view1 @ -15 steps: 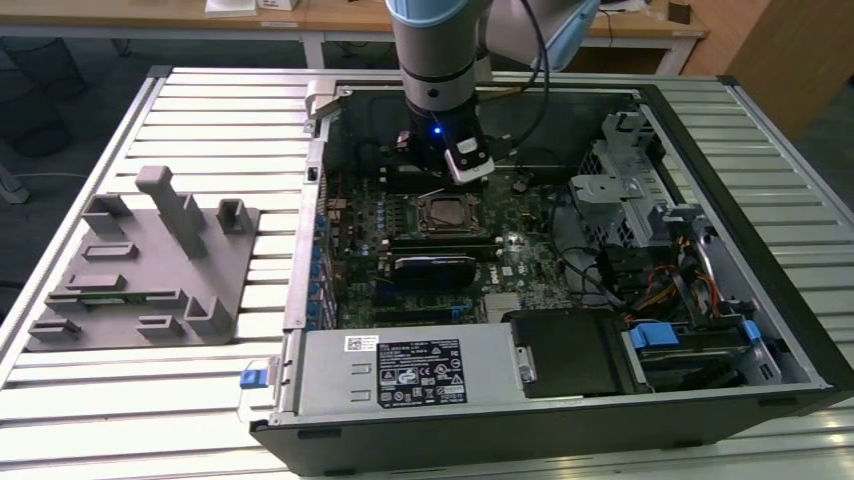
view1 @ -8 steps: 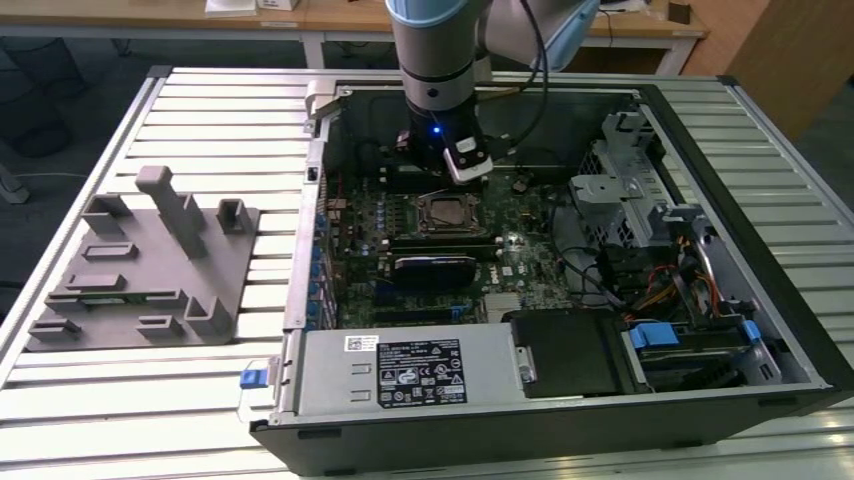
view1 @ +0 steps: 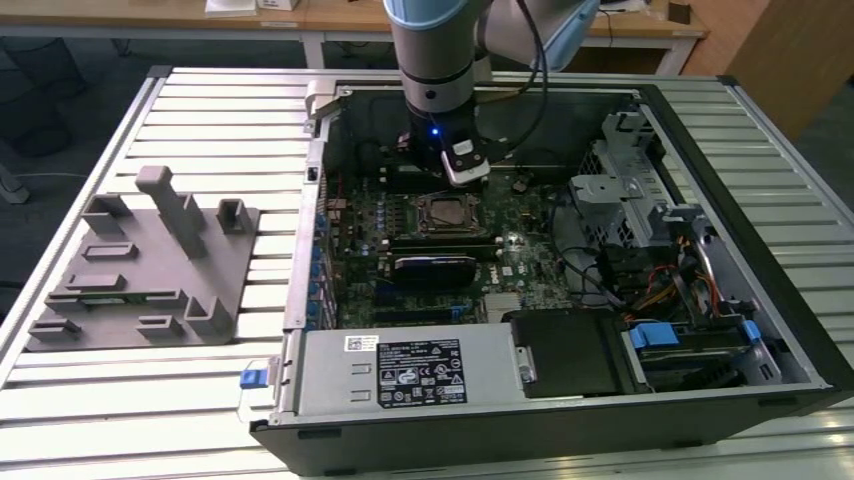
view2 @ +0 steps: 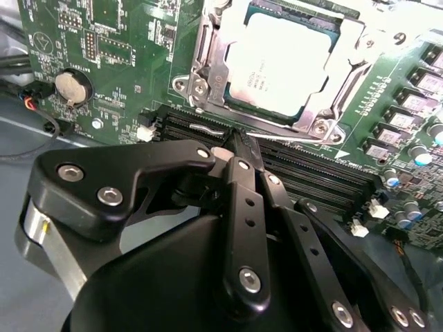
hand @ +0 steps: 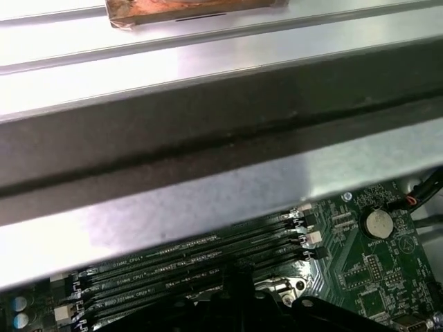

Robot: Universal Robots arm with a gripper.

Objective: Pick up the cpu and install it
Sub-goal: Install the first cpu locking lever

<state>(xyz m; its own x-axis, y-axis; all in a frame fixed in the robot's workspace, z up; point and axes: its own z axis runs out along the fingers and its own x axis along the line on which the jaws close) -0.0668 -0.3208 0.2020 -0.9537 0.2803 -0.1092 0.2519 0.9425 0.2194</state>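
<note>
In the exterior view the arm reaches down into an open computer case (view1: 747, 300) lying on a slatted metal table (view1: 214, 110). The gripper (view1: 461, 172) hangs over the far part of the motherboard (view1: 534, 270), just beyond the socket frame (view1: 449, 214), which sits near the board's middle. Case walls hem the board on all sides; drive cages and cabling crowd the exterior view's right, and a power supply (view1: 400, 370) fills the near-left corner. Open room lies straight above the board. On the table to the exterior view's left, well apart from the case, stands a grey holder block (view1: 147, 265) with upright posts.

In the second wrist view the cpu (view2: 284, 66) lies flat in the socket, its silvery top facing up, square with no long axis, its edges parallel to the metal frame (view2: 208, 62) around it. The black fingers (view2: 242, 166) meet at their tips with no gap visible and nothing between them, poised over the memory slots (view2: 304, 169) just beside the socket. A round coin cell (view2: 71, 86) sits on the board off to one side.

In the first wrist view the case wall (hand: 208, 207) runs across as a long metal edge close above the memory slots (hand: 201, 256), with the coin cell (hand: 378, 223) near the slots' end
</note>
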